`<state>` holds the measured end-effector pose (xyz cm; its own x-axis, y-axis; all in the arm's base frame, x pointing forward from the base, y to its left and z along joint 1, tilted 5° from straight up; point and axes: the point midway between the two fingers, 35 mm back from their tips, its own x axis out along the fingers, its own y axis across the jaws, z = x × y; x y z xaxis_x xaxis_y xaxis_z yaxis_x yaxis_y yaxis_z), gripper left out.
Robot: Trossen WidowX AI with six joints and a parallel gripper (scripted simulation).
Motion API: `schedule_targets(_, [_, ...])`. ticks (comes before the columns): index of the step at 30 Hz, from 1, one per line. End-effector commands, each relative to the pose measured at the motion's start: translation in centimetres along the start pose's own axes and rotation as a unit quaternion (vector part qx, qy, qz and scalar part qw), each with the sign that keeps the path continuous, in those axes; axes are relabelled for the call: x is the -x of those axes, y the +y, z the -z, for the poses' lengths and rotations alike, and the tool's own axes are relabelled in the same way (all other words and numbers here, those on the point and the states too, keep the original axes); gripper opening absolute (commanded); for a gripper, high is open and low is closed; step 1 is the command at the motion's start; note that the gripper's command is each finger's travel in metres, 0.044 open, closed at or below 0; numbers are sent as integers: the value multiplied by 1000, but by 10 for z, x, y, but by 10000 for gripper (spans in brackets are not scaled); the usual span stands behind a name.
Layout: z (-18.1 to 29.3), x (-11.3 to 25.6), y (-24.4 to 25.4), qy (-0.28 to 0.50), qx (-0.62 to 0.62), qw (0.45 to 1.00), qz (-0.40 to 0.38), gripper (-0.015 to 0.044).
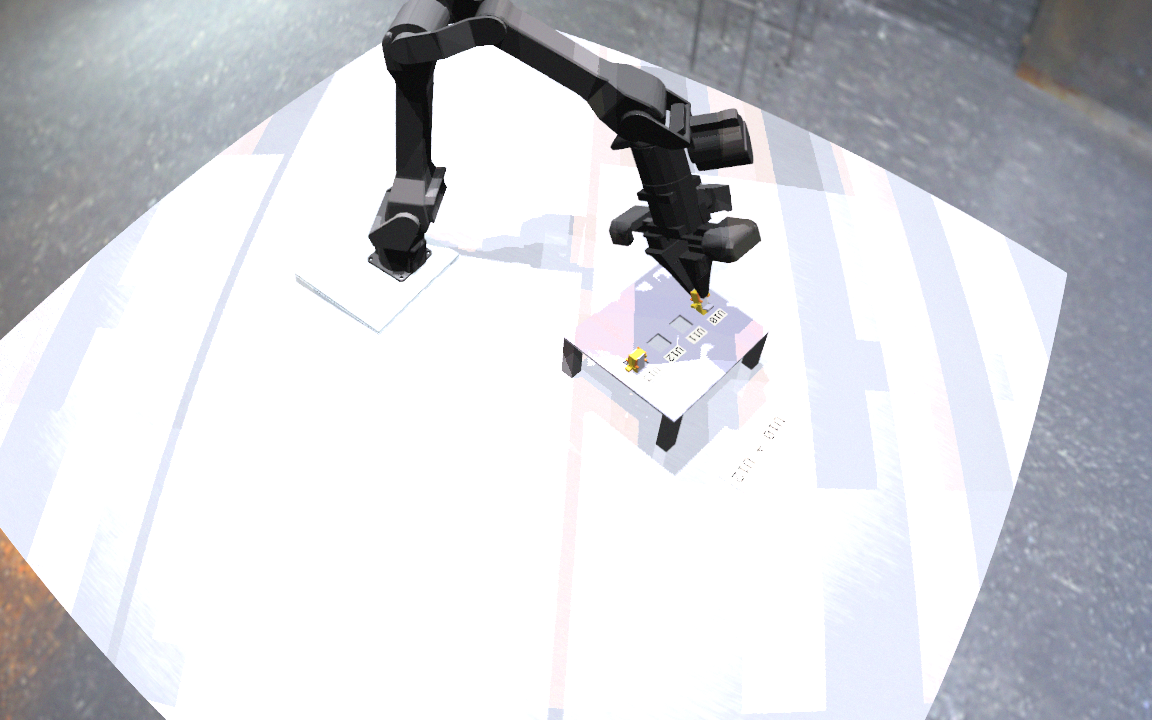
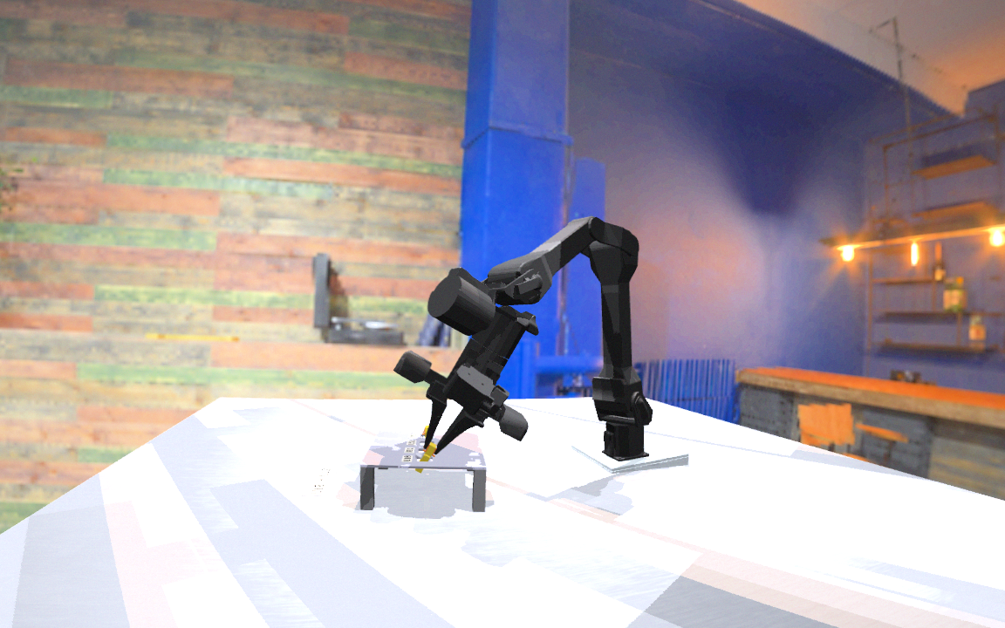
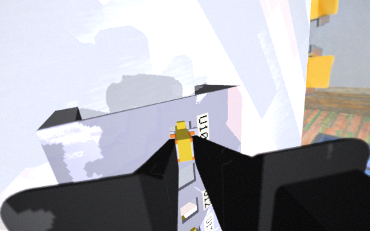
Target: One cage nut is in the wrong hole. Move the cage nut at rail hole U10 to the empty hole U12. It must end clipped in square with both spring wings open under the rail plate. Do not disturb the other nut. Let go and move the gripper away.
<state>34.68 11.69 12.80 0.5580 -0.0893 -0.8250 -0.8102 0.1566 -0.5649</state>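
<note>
My gripper (image 1: 700, 293) (image 2: 432, 448) (image 3: 184, 138) is shut on the yellow cage nut (image 1: 698, 304) (image 2: 423, 462) (image 3: 185, 151) at hole U10. The nut is tilted to the rail plate (image 1: 686, 389) (image 2: 457, 459) (image 3: 124, 138), with its lower end at the hole; whether that end is inside the hole cannot be told. Its spring wings show orange at both sides in the wrist view. Hole U12 (image 1: 659, 341) (image 3: 189, 209) is empty. The other yellow nut (image 1: 636, 359) (image 3: 193, 229) sits at U13, partly cut off in the wrist view.
Empty hole U11 (image 1: 680, 324) (image 3: 187, 176) lies between U10 and U12. The rail plate stands on black legs (image 1: 668, 431) (image 2: 479, 490) above the table. The arm's pale base plate (image 1: 374, 304) (image 2: 666, 462) is apart from it. Printed text (image 1: 759, 447) lies on the table beside the rail.
</note>
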Motion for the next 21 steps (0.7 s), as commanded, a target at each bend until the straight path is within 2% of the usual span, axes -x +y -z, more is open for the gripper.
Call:
schedule_targets(1, [-1,0,-1,-2,-3,1000,1,33])
schedule_targets(21, [-1,0,-3,-1,-3,1000,-8,33])
